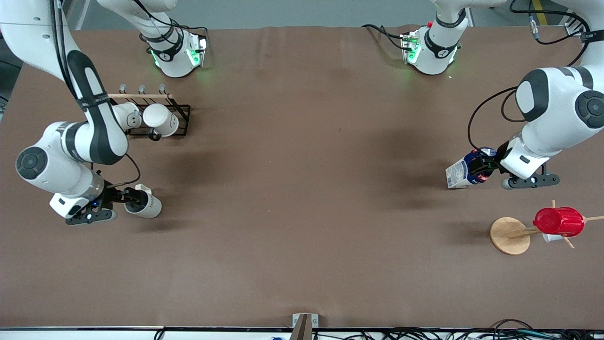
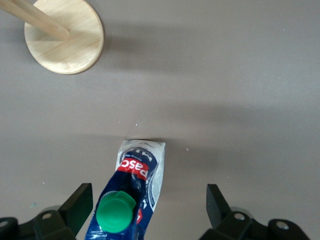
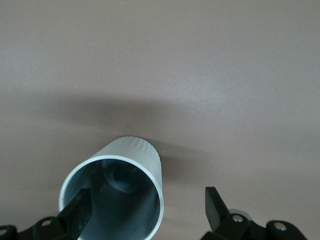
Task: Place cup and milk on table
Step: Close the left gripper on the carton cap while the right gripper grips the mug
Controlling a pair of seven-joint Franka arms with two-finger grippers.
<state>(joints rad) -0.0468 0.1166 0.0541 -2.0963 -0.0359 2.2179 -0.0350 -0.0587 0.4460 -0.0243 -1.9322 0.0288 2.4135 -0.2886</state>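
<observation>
Left pincer (image 2: 145,212): spread wide; the milk (image 2: 131,192) stands between its fingers (image 2: 77,205), against one of them and apart from the second.
Milk: on the table (image 1: 302,212), near the edge at the left arm's end; in the front view it looks tilted.
Right pincer (image 3: 145,212): spread; one finger is inside the rim of the cup (image 3: 117,187), the second is outside and clear of the wall.
Cup: on the table near the edge at the right arm's end.
In the front view: a black rack (image 1: 160,115) with two white mugs (image 1: 160,120), and a red cup (image 1: 559,221) on a wooden stand (image 1: 509,235).
Only in the left wrist view: the carton's green cap and red label.
Hard to make out: whether either finger presses on the cup; the pincer fingers in the front view.
</observation>
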